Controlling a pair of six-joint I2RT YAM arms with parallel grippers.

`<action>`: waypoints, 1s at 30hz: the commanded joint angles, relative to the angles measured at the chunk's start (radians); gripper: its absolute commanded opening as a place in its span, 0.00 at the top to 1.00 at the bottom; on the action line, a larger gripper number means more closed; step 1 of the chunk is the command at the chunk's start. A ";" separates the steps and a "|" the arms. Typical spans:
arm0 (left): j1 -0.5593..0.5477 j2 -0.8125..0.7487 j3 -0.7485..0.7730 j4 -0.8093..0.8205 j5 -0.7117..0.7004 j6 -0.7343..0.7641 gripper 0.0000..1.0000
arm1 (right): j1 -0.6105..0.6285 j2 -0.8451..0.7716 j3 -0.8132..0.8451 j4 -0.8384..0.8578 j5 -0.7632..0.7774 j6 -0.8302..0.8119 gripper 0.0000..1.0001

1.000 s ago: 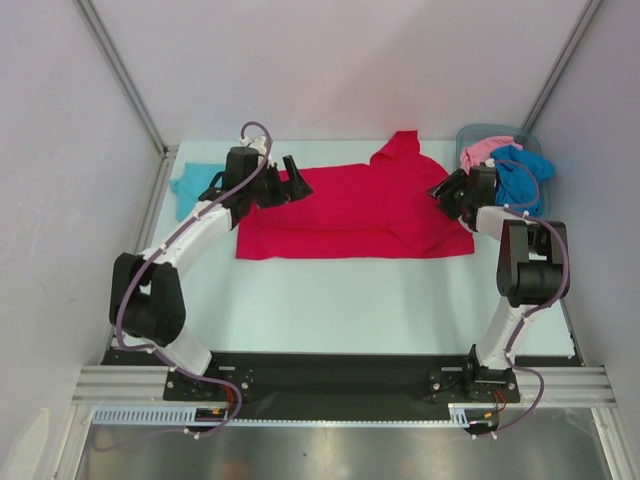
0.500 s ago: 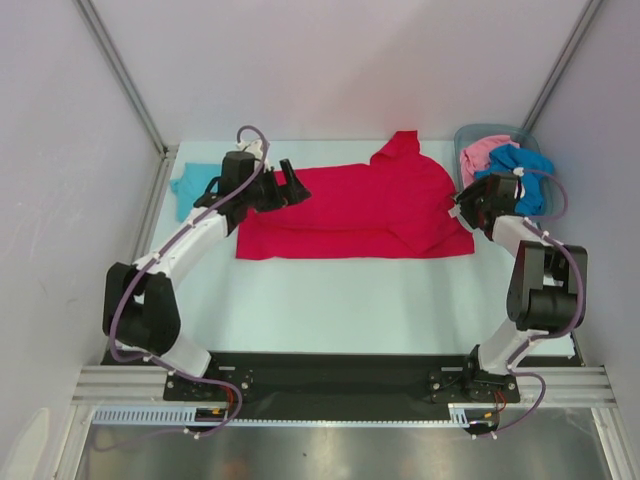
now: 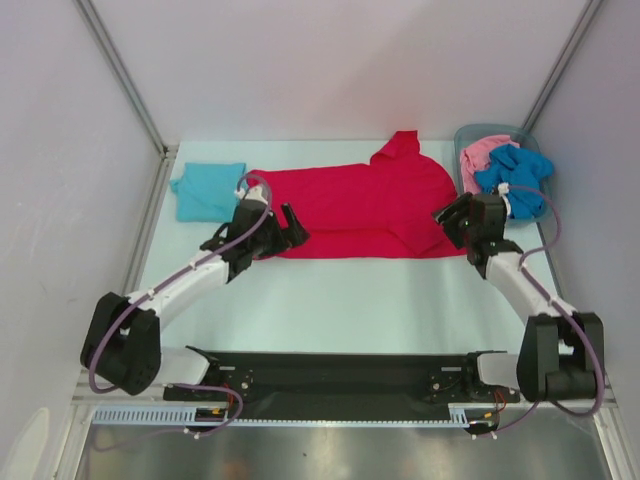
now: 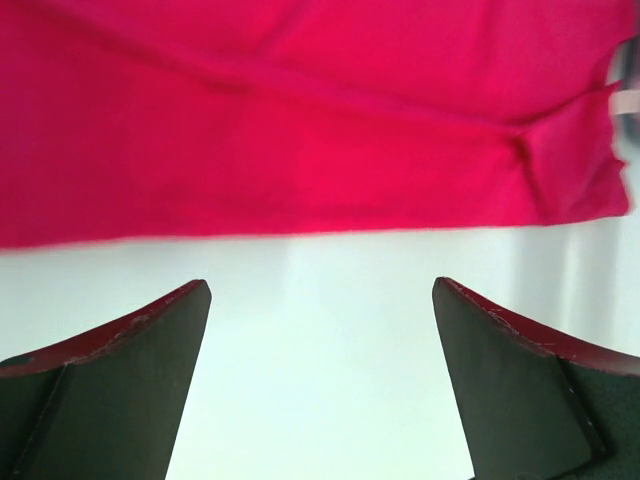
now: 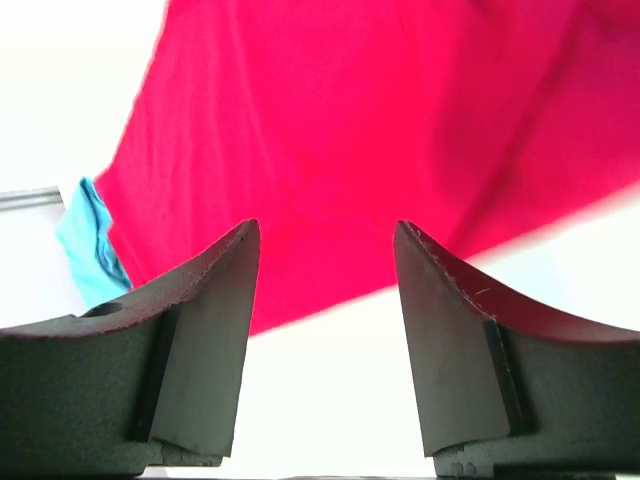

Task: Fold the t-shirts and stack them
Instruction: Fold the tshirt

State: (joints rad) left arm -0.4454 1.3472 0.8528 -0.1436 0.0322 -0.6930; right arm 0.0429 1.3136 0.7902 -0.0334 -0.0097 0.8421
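Note:
A bright red t-shirt [image 3: 370,205] lies spread flat across the back of the table, one sleeve sticking up at the far edge. It fills the upper part of the left wrist view [image 4: 300,120] and of the right wrist view [image 5: 380,130]. A folded light teal t-shirt [image 3: 208,190] lies at the back left, its corner also showing in the right wrist view [image 5: 88,245]. My left gripper [image 3: 285,228] hangs open at the red shirt's near left corner, nothing between its fingers. My right gripper [image 3: 452,214] is open at the shirt's near right corner, empty.
A grey bin [image 3: 470,135] at the back right holds a pink shirt [image 3: 480,152] and a deeper blue shirt [image 3: 515,175]. Bare table [image 3: 360,300] lies in front of the red shirt. Metal frame posts stand at both back corners.
Both arms have pulled back toward the near side. The left gripper moved from over the shirt's far left part to its near left corner. The right gripper rose and moved to the near right corner.

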 commanded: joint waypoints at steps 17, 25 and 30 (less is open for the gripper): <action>-0.024 -0.073 -0.336 0.306 -0.212 -0.197 0.00 | 0.052 -0.280 -0.338 -0.060 0.191 0.113 0.39; 0.017 0.030 -0.290 0.329 -0.201 -0.200 0.00 | 0.029 -0.238 -0.379 -0.014 0.203 0.150 0.38; 0.042 0.082 -0.304 0.423 -0.144 -0.237 0.00 | -0.050 -0.148 -0.402 0.119 0.102 0.169 0.38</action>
State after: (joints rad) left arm -0.4213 1.4136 0.5278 0.1822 -0.1452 -0.8909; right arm 0.0372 1.1172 0.4068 -0.0353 0.1413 0.9798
